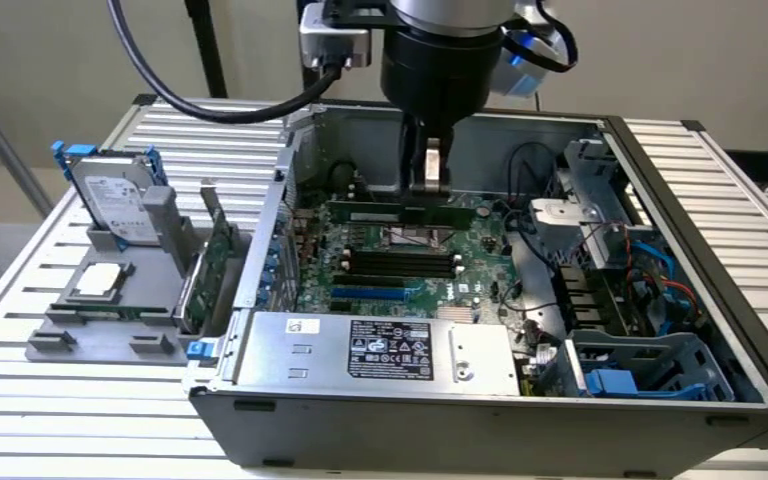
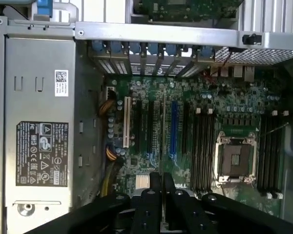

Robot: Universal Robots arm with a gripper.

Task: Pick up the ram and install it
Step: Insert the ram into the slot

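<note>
above mobo (image 1: 484, 272), inside pc case (image 1: 491, 425): fingers (image 1: 427, 170) clamped on ram (image 1: 384, 213), held level, looks clear of mobo.
ram slots (image 1: 398, 262): empty, just beside, not under ram.
risk: tilt or notch misalign at ram slots cd jam ram, stress mobo.

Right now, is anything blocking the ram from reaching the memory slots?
Nothing visible does. The end effector holds the ram above the motherboard, and the empty black memory slots beside the processor socket lie uncovered.
</note>
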